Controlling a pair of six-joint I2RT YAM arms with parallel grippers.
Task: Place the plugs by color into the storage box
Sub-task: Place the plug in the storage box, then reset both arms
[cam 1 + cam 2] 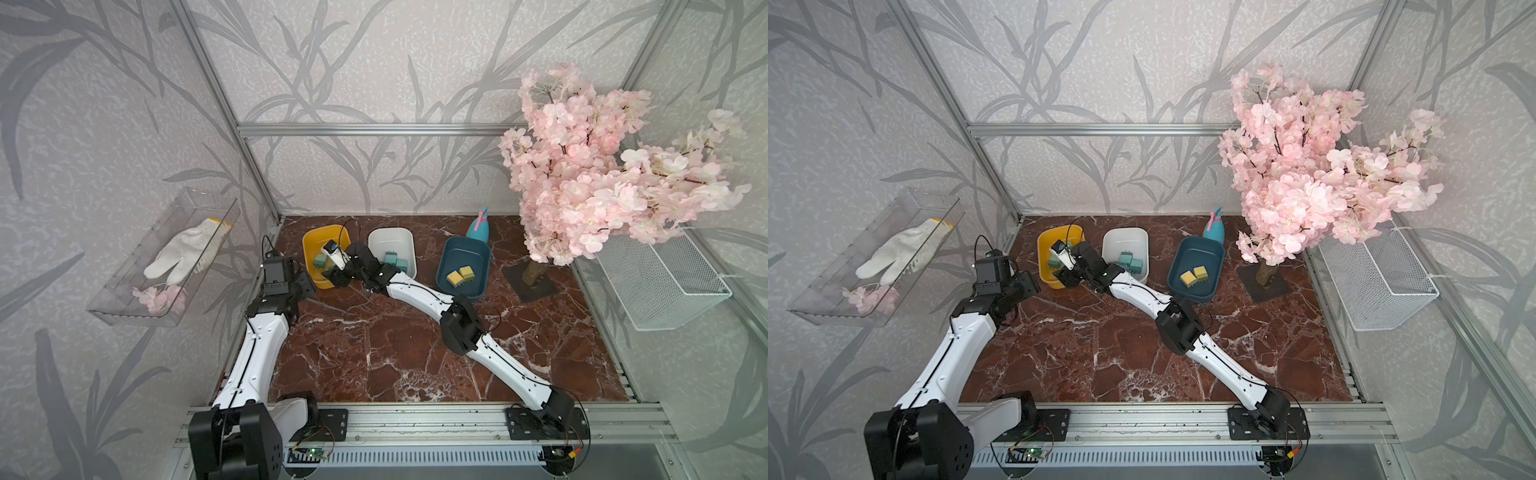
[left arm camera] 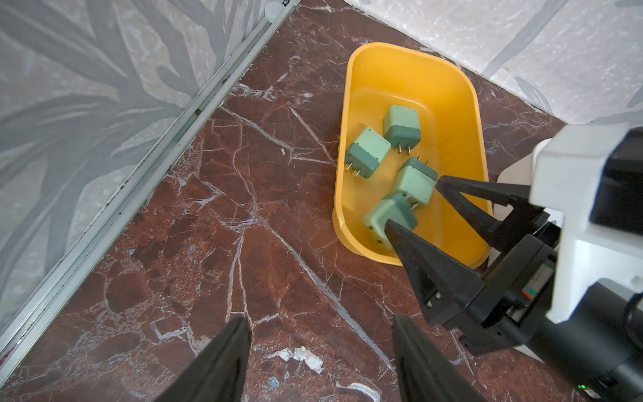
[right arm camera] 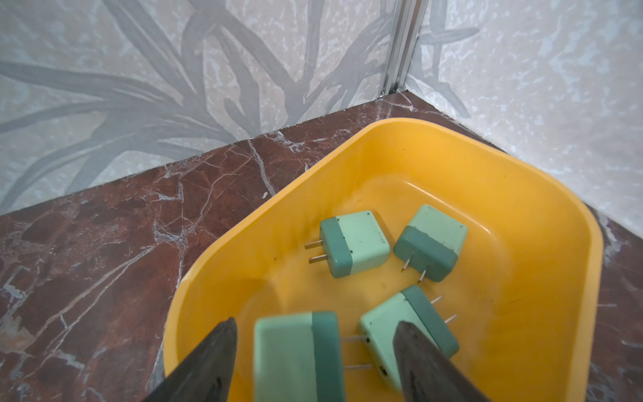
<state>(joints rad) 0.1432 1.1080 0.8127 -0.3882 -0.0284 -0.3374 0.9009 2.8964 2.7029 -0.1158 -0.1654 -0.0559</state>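
Release step: your right gripper, jaws apart, hangs over the yellow bin, left of centre in both top views, with a sage-green plug seemingly loose between its fingers. Your left gripper gapes empty. Next, lift straight up, clear of the rim.

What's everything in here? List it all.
green plugs: four, sage green, in yellow bin
blue plugs: at least three, light blue, in white bin
yellow plugs: two, yellow, in dark blue bin
spray bottle: one, teal, behind dark blue bin
blossom tree: one, pink, back right
wire basket: one, white, right wall
clear tray: one, left wall
glove: one, white, in clear tray
loose blossoms: few, pink, in clear tray
left gripper: one, black, open above marble tabletop
right gripper: one, black, open over yellow bin
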